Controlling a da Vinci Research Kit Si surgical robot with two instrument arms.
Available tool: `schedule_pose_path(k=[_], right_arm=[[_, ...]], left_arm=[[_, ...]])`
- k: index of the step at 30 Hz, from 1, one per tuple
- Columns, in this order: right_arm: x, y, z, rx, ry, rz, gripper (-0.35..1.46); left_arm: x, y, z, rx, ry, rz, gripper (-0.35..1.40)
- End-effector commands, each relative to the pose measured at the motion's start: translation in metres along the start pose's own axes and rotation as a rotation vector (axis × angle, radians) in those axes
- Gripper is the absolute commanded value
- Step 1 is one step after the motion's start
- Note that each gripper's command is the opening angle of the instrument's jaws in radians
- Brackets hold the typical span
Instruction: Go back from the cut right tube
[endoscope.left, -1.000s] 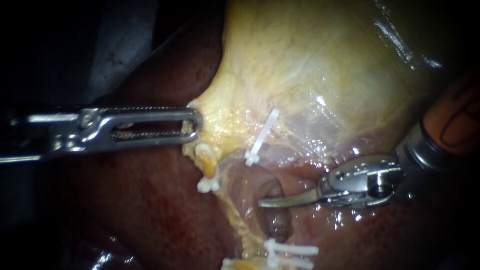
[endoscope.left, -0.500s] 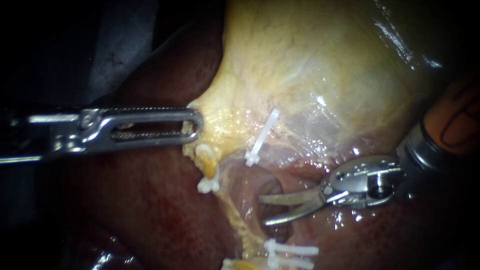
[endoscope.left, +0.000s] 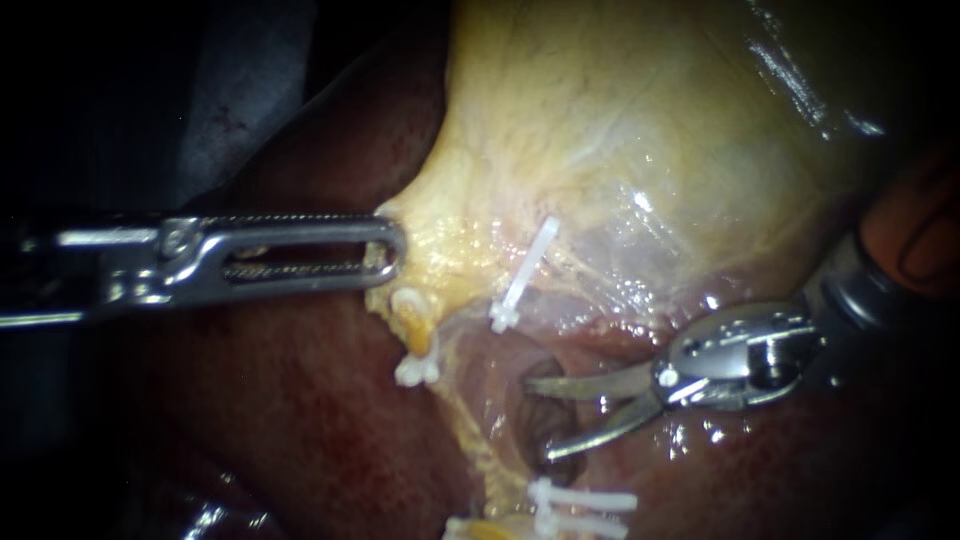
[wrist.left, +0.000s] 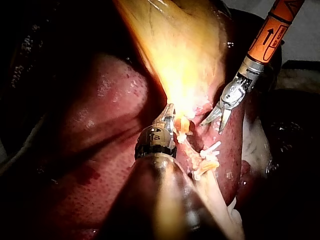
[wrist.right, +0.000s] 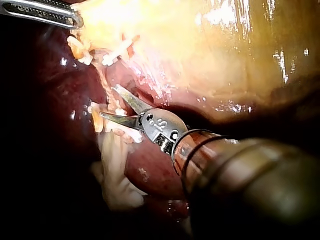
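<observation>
The cut right tube (endoscope.left: 548, 428) lies just below the gallbladder (endoscope.left: 620, 130), in a dark hollow of the liver (endoscope.left: 300, 420). Its long axis runs roughly upright in the endoscope view. The open end points up toward the gallbladder, and the foot sits in paired clips (endoscope.left: 580, 498) on the side away from it. A single clip (endoscope.left: 525, 272) stands aslant on the gallbladder's lower edge, above the gap. A second clipped stump (endoscope.left: 415, 345) hangs from the same edge. My right instrument (endoscope.left: 537, 419) has its two curved blades apart and grips nothing. The blades straddle the tube's end and partly screen it. My left instrument (endoscope.left: 393, 250) is clamped on the gallbladder's lower corner, well apart from the tube.
</observation>
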Motion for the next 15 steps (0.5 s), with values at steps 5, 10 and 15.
schedule_pose_path(k=[5, 10, 15], right_arm=[[0.002, -0.0002, -0.0034, -0.025, 0.03, -0.029, 0.66], [0.0044, 0.0001, -0.007, -0.065, 0.073, -0.076, 0.74], [0.0058, 0.0001, -0.0094, -0.089, 0.097, -0.111, 0.81]], left_arm=[[0.0, 0.0002, 0.0001, 0.001, 0.001, 0.0, -0.35], [0.0001, 0.0004, 0.0002, 0.0, 0.0, 0.001, -0.35], [0.0002, 0.0005, 0.0004, 0.0, -0.001, 0.002, -0.35]])
